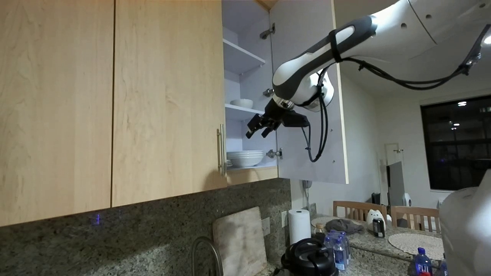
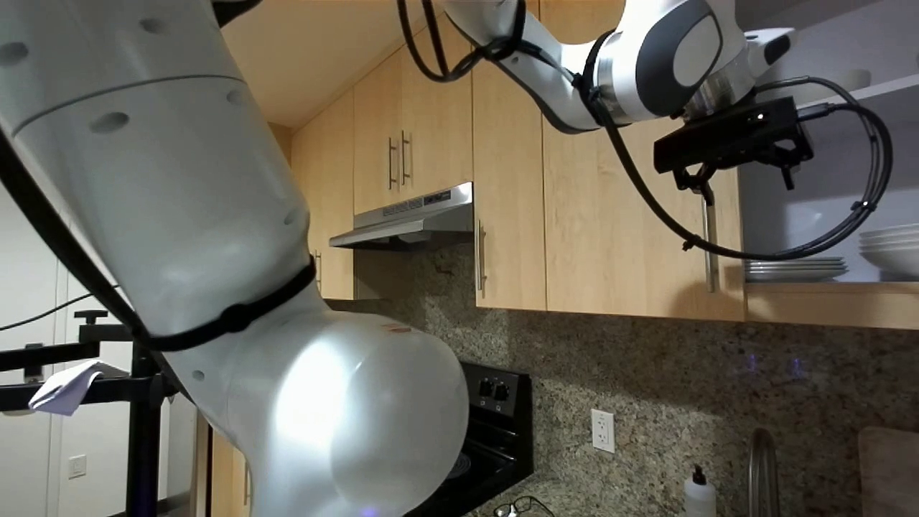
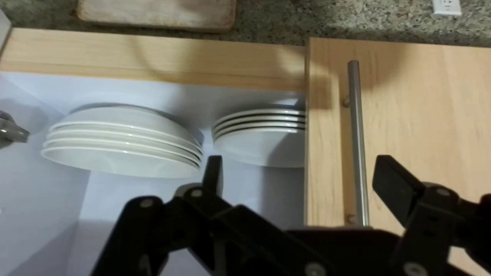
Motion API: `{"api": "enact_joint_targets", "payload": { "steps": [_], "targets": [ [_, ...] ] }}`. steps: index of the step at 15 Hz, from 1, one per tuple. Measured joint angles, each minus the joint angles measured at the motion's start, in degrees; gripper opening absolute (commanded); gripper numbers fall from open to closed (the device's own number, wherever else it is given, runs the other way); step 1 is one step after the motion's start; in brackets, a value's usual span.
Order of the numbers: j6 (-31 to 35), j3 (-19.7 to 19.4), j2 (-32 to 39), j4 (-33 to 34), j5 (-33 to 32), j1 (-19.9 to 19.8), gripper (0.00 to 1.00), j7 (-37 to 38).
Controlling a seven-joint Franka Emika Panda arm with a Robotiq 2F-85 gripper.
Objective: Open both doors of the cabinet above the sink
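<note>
The cabinet point(image 1: 251, 175) has a white interior with shelves of white dishes. One door point(image 1: 307, 153) stands swung open at the right in an exterior view. The other door point(image 1: 168, 107) is closed; it also shows in an exterior view point(image 2: 632, 237) and in the wrist view point(image 3: 429, 115). Its vertical metal bar handle point(image 3: 358, 142) is near its free edge. My gripper point(image 1: 257, 134) is open and empty in front of the cabinet. In the wrist view, the jaws point(image 3: 299, 165) are spread, with the door's edge and handle seen between them, the handle nearer the right finger. No contact shows.
Stacked white bowls point(image 3: 122, 142) and plates point(image 3: 261, 138) sit on the bottom shelf. A faucet point(image 1: 207, 245), cutting board point(image 1: 239, 241), black cooker point(image 1: 308, 257) and paper towel roll point(image 1: 299, 226) stand below. A range hood point(image 2: 409, 219) is further along the wall.
</note>
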Motion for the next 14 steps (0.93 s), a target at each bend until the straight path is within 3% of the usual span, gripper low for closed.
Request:
{"api": "enact_joint_targets", "payload": {
  "steps": [3, 6, 10, 14],
  "targets": [
    [-1.7, -9.4, 1.5, 4.2, 5.2, 10.9, 1.0, -11.3],
    [-7.8, -18.5, 1.7, 8.9, 10.3, 20.2, 1.0, -22.0],
    [-19.3, -23.2, 3.7, 15.1, 19.3, 24.1, 1.0, -35.0],
    [-28.8, -24.5, 8.8, 20.6, 27.3, 23.8, 1.0, -43.2]
  ]
}}
